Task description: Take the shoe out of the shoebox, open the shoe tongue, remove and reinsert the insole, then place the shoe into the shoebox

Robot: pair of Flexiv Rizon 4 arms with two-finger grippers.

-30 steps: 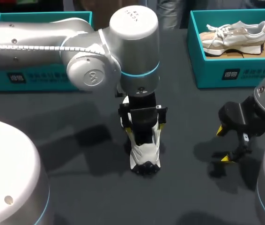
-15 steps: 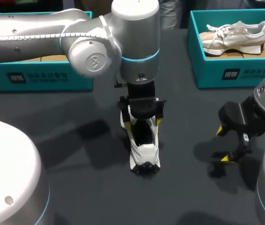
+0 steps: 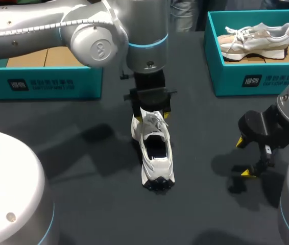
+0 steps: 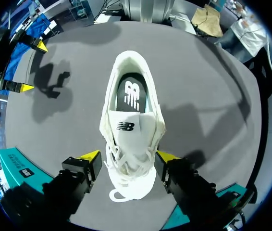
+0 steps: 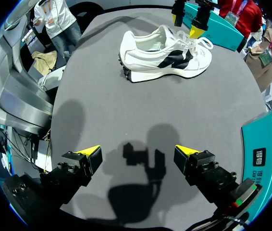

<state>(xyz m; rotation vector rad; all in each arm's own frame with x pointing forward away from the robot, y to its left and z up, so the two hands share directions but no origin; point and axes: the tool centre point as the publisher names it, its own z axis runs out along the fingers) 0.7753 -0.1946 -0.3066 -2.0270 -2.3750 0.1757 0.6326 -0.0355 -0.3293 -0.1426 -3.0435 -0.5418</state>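
Your left claw (image 4: 129,156) sat spread over the shoe (image 3: 153,153), one finger each side of its laced end, neither touching. It looked lined up to work the tongue (image 4: 129,130) open. Shoe stood on its sole mid-surface (image 3: 73,168), outside the shoebox (image 3: 52,84). Right claw (image 5: 138,150) hung parted, empty, well aside.

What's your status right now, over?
Left gripper open, straddling shoe laces. Right gripper open, hovering apart from it. It sits upright on table, outside the shoebox. Nothing blocking.
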